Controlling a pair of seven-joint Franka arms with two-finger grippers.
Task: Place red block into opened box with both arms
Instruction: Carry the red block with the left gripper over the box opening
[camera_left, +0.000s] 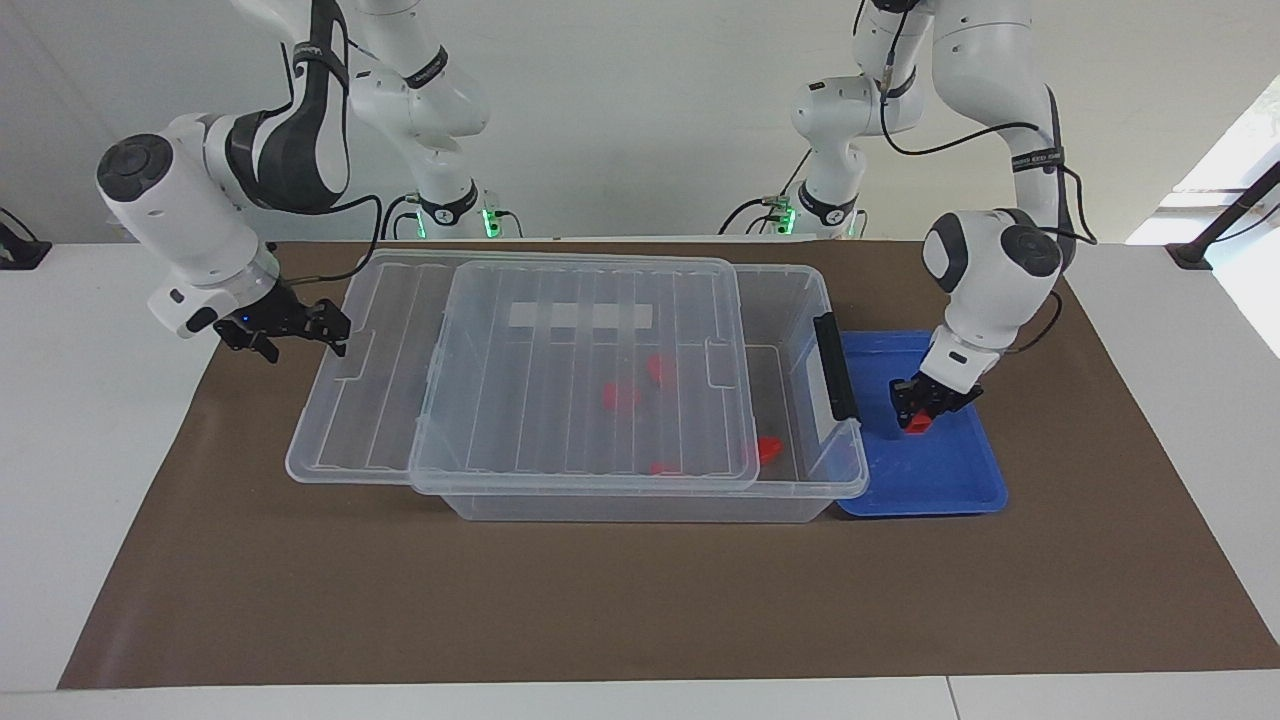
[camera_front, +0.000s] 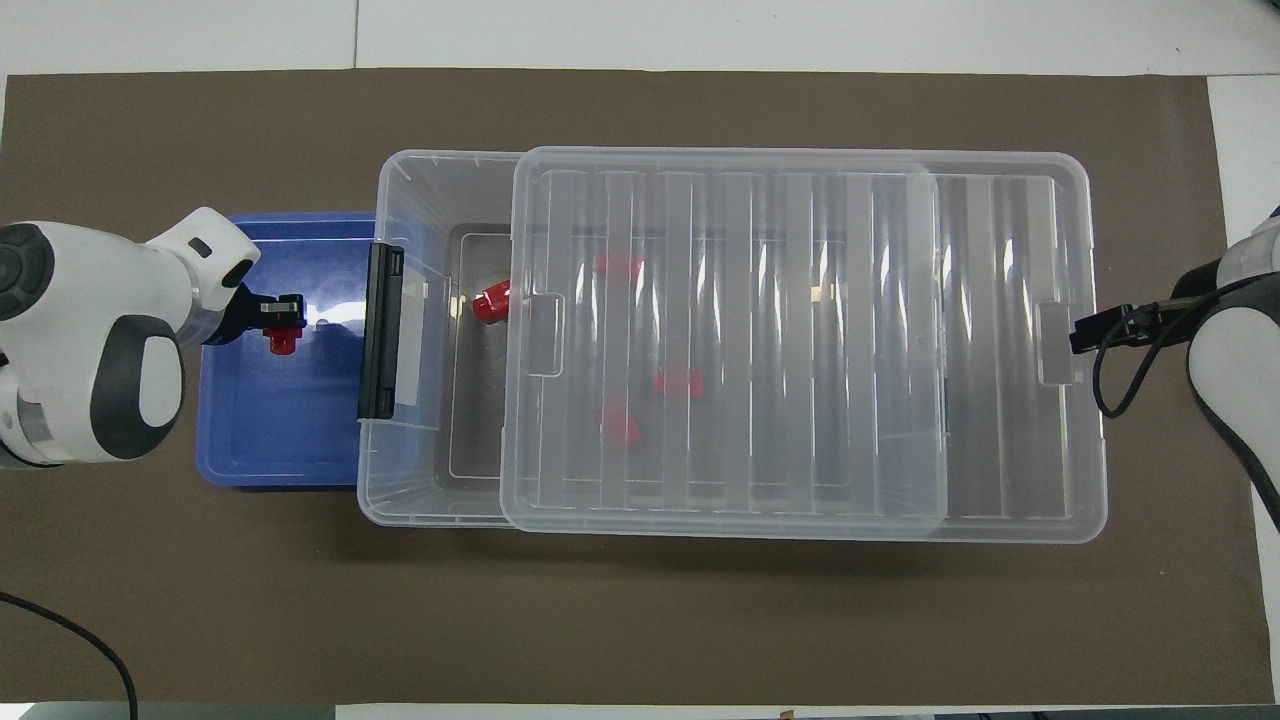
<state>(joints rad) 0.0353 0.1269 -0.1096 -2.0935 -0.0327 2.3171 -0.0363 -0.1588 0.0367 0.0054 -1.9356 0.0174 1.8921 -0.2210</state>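
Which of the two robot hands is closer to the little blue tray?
Left. The left gripper is over the blue tray, shut on a red block. The right gripper is at the lid, toward the right arm's end of the table.

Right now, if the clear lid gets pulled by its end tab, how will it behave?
The lid looks thin and wide: probably light, slightly flexible, stiffened by its ribs. Lying on the opened box rim, smooth plastic on plastic, it likely slides easily. With the right gripper at one tab only, it may skew, or tip once more overhangs.
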